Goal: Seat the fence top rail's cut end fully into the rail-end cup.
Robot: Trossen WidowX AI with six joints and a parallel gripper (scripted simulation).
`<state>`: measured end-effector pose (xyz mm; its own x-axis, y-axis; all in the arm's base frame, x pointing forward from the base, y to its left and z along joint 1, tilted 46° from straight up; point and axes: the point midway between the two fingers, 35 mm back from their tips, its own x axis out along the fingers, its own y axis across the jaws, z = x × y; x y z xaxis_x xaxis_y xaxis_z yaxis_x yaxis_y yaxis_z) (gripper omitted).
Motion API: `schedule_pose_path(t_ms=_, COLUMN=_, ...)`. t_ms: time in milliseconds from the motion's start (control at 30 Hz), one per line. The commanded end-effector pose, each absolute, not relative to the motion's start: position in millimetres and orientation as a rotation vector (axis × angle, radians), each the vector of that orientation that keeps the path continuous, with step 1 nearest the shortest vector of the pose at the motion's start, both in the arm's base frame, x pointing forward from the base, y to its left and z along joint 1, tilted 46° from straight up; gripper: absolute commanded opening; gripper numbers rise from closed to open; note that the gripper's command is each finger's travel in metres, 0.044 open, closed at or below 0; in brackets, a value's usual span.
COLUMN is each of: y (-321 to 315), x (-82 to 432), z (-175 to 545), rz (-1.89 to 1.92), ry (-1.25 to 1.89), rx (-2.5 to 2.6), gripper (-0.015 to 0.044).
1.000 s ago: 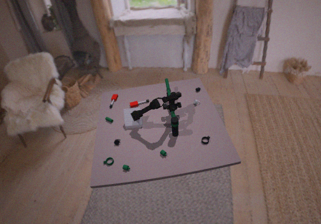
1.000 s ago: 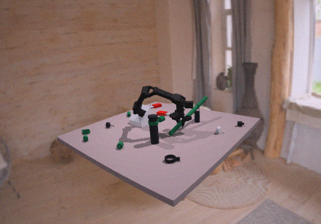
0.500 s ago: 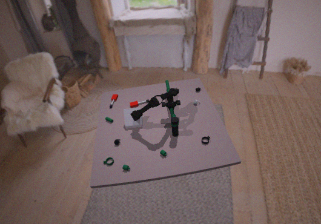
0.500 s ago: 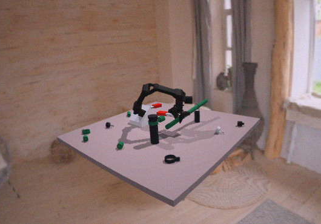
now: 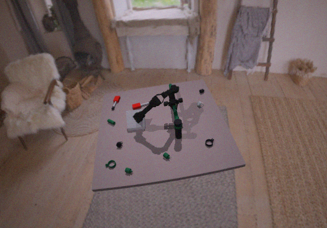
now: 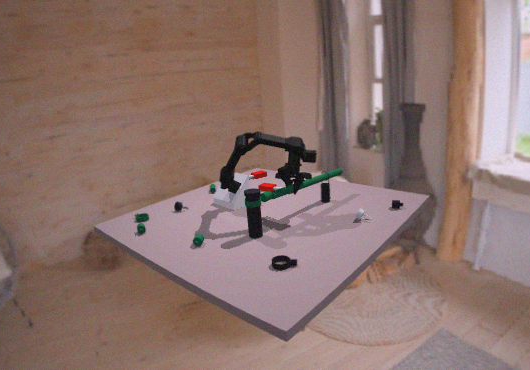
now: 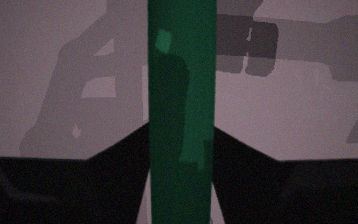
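Note:
The green rail (image 5: pixel 176 114) (image 6: pixel 326 177) (image 7: pixel 182 95) runs above the table from beside the big black post (image 5: pixel 178 134) (image 6: pixel 254 223) to above the small black post (image 6: pixel 325 194). My gripper (image 5: pixel 173 103) (image 6: pixel 296 188) (image 7: pixel 178 127) is shut on the rail, with a finger against each side. The green brace band (image 6: pixel 253 203) sits high on the big post, just below the black post cap (image 6: pixel 252 193). The rail's near end meets the green cup (image 6: pixel 265 197) at the band; how deep it sits cannot be told. The loop cap is too small to make out clearly.
Two red-handled tools (image 5: pixel 116 99) (image 5: pixel 136 106) lie near the pale arm base (image 5: pixel 130 126). A black ring clamp (image 5: pixel 209 143) (image 6: pixel 281 263) and a white fitting (image 5: pixel 200 104) (image 6: pixel 361 215) lie right of the posts. Several green and black fittings lie left and in front.

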<state>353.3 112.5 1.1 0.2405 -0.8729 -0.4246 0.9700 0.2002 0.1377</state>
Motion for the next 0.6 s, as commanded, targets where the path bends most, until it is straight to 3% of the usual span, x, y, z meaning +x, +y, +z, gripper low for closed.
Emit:
schedule_pose_path(t_ms=0, y=114.1, x=354.2, z=3.3, rz=-1.302, ry=0.27, rx=0.413, gripper=0.0)
schedule_pose_path(t_ms=567, y=112.8, x=353.7, z=1.3, rz=-1.311, ry=0.278, rx=0.415, gripper=0.0)
